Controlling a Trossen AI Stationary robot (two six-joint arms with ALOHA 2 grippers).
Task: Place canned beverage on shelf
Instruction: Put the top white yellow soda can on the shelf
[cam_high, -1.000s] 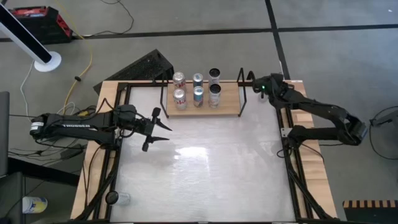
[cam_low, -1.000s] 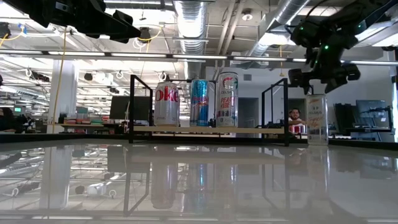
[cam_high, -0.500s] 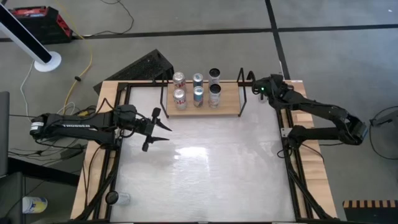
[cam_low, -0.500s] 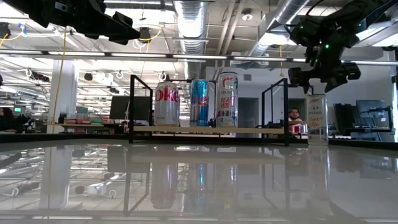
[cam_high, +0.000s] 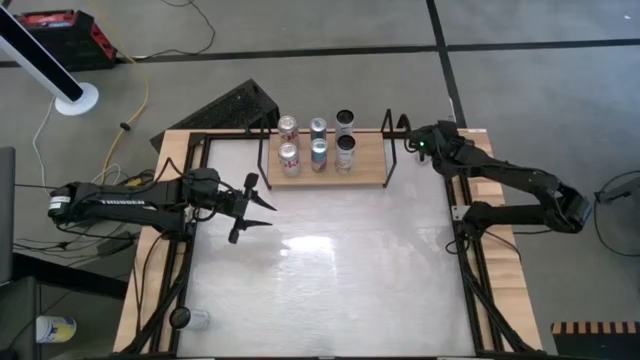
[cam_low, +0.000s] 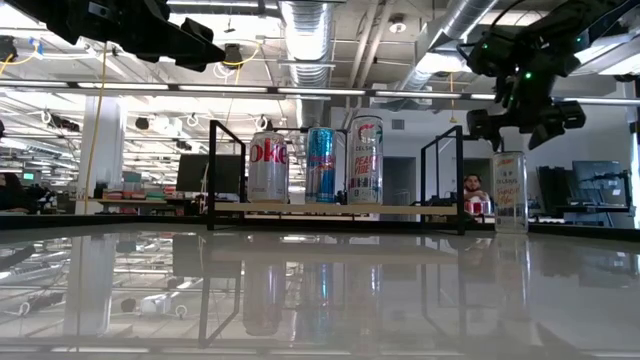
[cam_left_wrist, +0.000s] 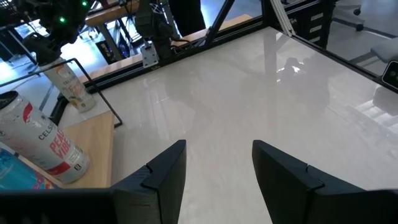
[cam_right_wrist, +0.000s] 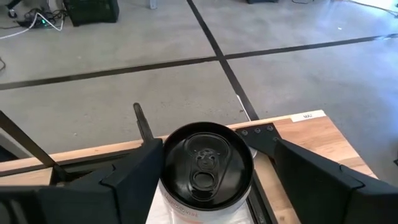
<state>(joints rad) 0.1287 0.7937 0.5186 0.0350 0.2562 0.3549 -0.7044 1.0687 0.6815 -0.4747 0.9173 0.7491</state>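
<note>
fingers (cam_right_wrist: 134, 171) of the right gripper (cam_right_wrist: 208, 180) spread wide on both sides of a black-topped can (cam_right_wrist: 207, 165), above it and not clamping. that can (cam_low: 508, 192) stands on the table (cam_high: 330, 260) just right of the shelf (cam_high: 366, 167), outside its right rail. six cans (cam_high: 318, 142) sit on the shelf's left part. left gripper (cam_high: 252, 207) hovers over the table's left side, fingers apart, holding nothing.

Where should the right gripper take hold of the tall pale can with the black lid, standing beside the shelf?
Probably on the upper side wall of the tall pale can, coming from above. It stands upright, and the right gripper already has an open finger on each side.
</note>
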